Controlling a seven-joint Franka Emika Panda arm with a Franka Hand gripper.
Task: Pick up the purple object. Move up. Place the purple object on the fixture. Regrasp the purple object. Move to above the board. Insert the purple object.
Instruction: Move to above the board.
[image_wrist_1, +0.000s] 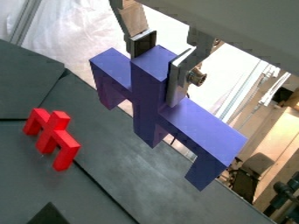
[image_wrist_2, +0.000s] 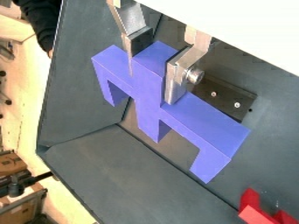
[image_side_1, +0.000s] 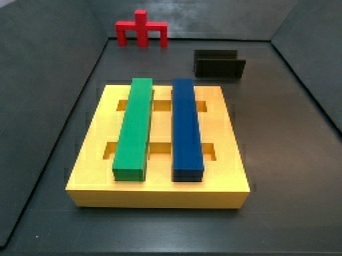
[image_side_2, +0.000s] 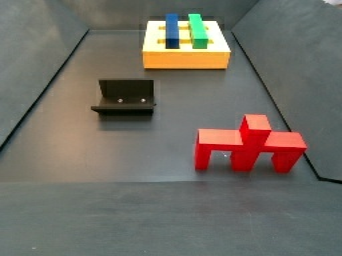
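On my wrist feeds the tool (image_wrist_1: 162, 61) is silver plate with dark pads, and the purple object (image_wrist_1: 163, 114) reads blue-violet. The board (image_side_1: 94, 180) is plain yellow with a green bar (image_side_1: 132, 130) and blue bar (image_side_1: 186, 128). Behind the board I see the black fixture (image_side_1: 221, 66) and a red legged piece (image_side_1: 140, 31) on the dark grey tabletop (image_side_1: 287, 150).

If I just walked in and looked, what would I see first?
First, the big purple blocky cross-shaped piece, held up in the air between the flat silver fingers of the robot's gripper, in both wrist views. Then the large flat yellow board on the dark floor, with a green long bar and a blue long bar lying side by side in it. A bright red legged piece stands apart from the board.
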